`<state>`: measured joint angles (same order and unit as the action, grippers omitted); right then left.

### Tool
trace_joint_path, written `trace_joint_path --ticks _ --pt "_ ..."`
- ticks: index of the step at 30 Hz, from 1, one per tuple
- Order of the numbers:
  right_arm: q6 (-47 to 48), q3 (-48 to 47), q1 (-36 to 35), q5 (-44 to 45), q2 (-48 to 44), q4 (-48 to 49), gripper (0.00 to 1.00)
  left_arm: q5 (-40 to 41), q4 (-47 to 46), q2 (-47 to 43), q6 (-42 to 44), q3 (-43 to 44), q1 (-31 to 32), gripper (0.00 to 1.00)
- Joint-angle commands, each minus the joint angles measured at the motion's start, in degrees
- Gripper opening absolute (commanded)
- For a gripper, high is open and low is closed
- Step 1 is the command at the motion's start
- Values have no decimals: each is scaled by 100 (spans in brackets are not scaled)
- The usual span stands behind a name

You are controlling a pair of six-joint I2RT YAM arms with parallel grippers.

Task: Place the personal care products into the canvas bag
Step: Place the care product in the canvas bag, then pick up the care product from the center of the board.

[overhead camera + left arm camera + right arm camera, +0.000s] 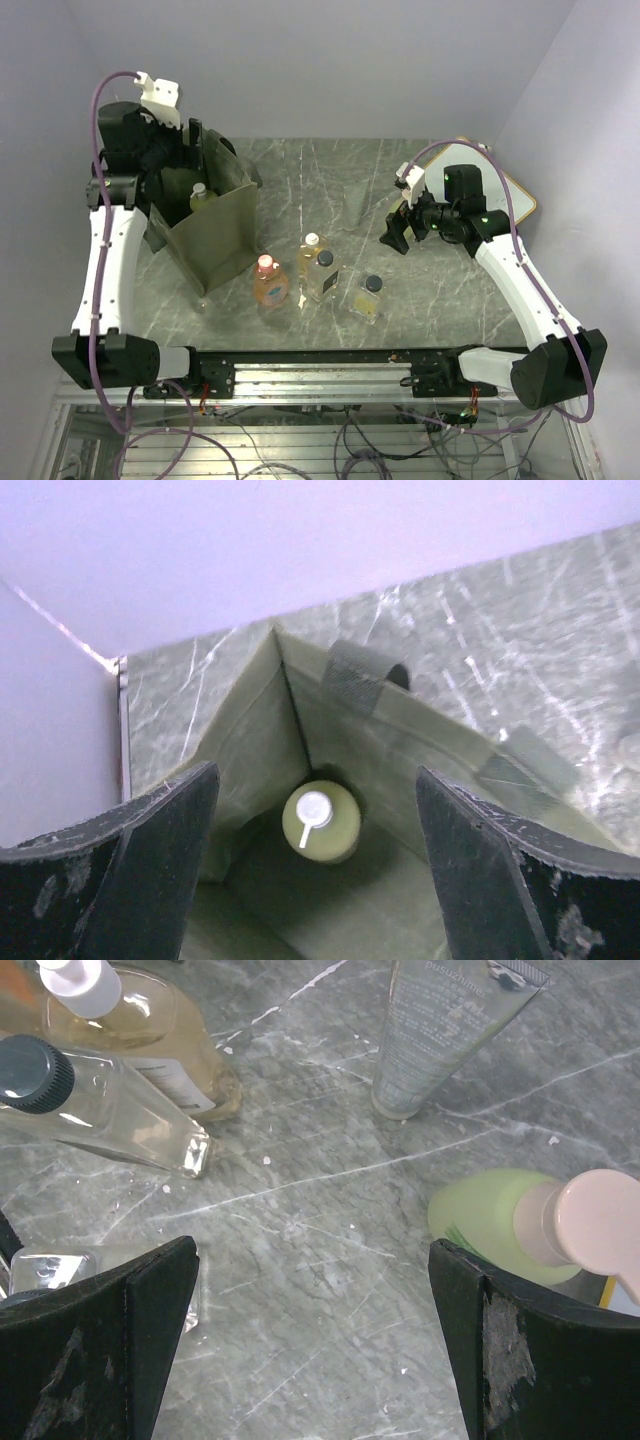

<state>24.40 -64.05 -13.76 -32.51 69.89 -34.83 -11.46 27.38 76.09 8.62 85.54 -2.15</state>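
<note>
Left pincer [315, 780] hangs spread wide over the bag [215, 235] (counter's 9 o'clock), one bottle [320, 822] upright inside. Right pincer [312, 1250], also apart, hovers above the counter [320, 1160], tube [440, 1030] at 1 o'clock.

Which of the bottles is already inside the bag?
The yellow-green bottle with the white cap, standing upright near a corner inside the canvas bag. The orange bottle, cream bottle and clear square bottles stand outside it on the table.
</note>
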Motion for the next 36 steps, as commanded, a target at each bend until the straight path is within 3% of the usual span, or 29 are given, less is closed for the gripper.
trace_joint_path --ticks 1,4,9,14,18,24,29,36 --pt "-6 -95 27 -52 -33 -17 100 -961 658 -338 91 531 52 90" --pt "2 -65 37 -22 -100 6 100 -1352 1186 -412 377 715 540 91" --pt "3 -85 46 -15 -124 -7 100 -589 2021 -528 1231 561 2374 92" --pt "10 -74 54 31 -146 -14 100 -1003 2609 -685 1682 -147 3020 92" --pt "12 -53 80 99 -130 4 100 -1058 2761 -855 1903 -885 3378 92" --pt "34 -64 131 131 -47 -8 100 -415 2814 -886 2153 -1672 3867 90" --pt "21 -12 185 140 -75 27 100 -107 2729 -824 2103 -1888 3989 85" --pt "26 -11 196 99 -61 35 100 30 2757 -697 2021 -2019 4003 88"
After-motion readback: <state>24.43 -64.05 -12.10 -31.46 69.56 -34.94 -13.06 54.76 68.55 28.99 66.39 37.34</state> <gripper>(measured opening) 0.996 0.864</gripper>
